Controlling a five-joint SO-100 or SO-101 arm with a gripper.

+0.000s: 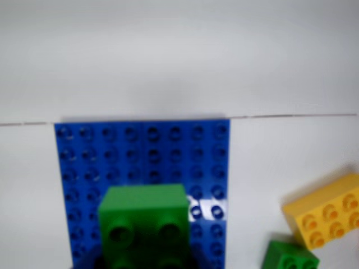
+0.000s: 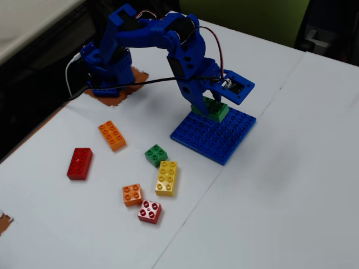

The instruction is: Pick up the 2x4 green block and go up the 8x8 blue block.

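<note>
Mostly done, by the look of it. 2x4 green block (image 2: 210, 109) is off the bench (image 2: 291, 185) and pinched in the gripper (image 2: 206, 104), jaws closed on its sides in the fixed view. It sits over the 8x8 blue block (image 2: 216, 134), near the plate's back-left region as that view shows it. The wrist view agrees: green block (image 1: 145, 224) fills the bottom centre with blue studs (image 1: 140, 151) around and beyond it.

The brick's underside isn't touching the plate's studs yet, just hovering above.

Left, as I judge it: seat it, then release and clear.

Distractors untouched on the bench: small green brick (image 2: 156, 154), yellow brick (image 2: 167, 177), red brick (image 2: 80, 163), orange brick (image 2: 112, 135).
</note>
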